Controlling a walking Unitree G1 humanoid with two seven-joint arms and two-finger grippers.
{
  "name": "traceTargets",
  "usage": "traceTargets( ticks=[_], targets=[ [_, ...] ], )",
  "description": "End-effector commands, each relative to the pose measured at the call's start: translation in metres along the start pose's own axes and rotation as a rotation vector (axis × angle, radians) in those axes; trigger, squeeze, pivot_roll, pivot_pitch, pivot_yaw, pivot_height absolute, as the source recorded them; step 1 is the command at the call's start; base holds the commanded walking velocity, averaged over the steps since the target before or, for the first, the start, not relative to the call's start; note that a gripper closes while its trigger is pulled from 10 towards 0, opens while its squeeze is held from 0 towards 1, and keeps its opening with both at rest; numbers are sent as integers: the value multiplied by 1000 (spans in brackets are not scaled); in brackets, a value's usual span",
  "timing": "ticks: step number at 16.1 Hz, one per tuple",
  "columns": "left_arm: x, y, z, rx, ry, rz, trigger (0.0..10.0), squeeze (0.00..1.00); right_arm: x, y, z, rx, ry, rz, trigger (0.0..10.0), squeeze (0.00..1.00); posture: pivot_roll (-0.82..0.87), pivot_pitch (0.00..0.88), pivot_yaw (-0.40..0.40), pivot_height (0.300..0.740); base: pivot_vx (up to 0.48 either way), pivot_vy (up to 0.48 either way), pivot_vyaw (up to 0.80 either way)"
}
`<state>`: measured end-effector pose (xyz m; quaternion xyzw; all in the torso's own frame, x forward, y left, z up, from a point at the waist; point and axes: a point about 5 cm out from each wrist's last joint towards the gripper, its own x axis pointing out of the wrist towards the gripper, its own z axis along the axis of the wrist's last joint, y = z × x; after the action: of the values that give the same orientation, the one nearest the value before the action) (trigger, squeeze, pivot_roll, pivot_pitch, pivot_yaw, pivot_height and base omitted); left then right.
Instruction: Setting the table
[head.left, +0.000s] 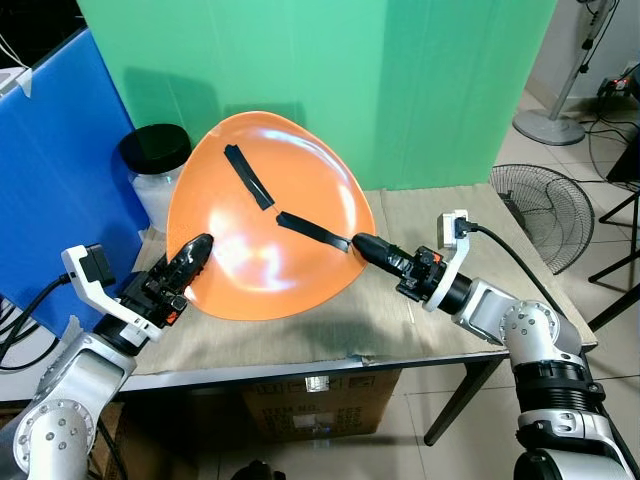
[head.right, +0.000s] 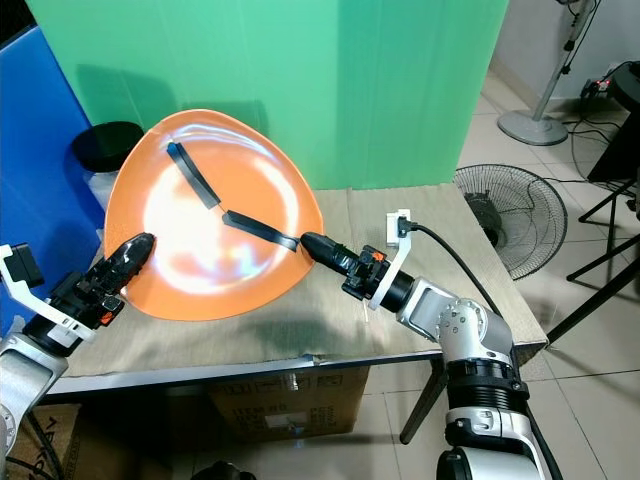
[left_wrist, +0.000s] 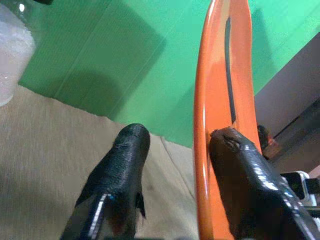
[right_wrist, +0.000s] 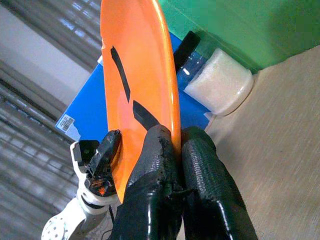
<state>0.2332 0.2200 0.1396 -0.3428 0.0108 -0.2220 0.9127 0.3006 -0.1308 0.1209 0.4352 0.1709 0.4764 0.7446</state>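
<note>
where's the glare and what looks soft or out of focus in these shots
Left eye view: broad white glare on the orange plate, its shadow on the green backdrop. Left wrist view: the near black fingers and plate rim are soft, a sheen on one finger. Right wrist view: the grey background is streaked and blurred, and the jar of white grains is slightly soft.

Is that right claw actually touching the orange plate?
Touching. In the right wrist view, the right gripper has both black fingers pressed onto the orange plate's rim, one each side.
</note>
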Motion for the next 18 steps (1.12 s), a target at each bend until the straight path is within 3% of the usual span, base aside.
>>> traceTargets(
  ticks=[1,2,3,5,6,7,9,13,18],
  targets=[
    [0,-5,4,12,-13,-15,0,0,7,9,11,-36,-31,52,4157,0,-55,0,72,740,0,0,0],
    [0,-5,3,12,-10,-17,0,0,7,9,11,-39,-32,54,5569,0,-55,0,74,740,0,0,0],
    [0,-5,3,16,-7,-18,0,0,7,9,12,-46,-34,45,10000,0,-57,0,74,740,0,0,0],
    [1,-7,5,30,-9,-19,0,0,7,8,12,-52,-38,35,10000,0,-59,0,80,740,0,0,0],
    [3,-9,7,34,-20,-21,0,0,5,7,13,-52,-44,27,10000,227,-59,0,80,740,0,0,0],
    [3,-12,8,33,-31,-25,0,0,4,7,14,-54,-52,20,10000,608,-59,0,80,740,0,0,0],
    [5,-16,10,22,-46,-39,0,0,2,6,17,-58,-63,9,10000,776,-59,0,83,740,0,0,0],
    [8,-21,10,0,-62,-64,0,0,2,4,21,-69,-86,-5,10000,769,-58,0,86,740,0,0,0],
    [8,-18,16,0,-123,-16,0,0,0,1,26,-91,-110,-38,10000,729,-63,0,88,740,0,0,0]
  ],
)
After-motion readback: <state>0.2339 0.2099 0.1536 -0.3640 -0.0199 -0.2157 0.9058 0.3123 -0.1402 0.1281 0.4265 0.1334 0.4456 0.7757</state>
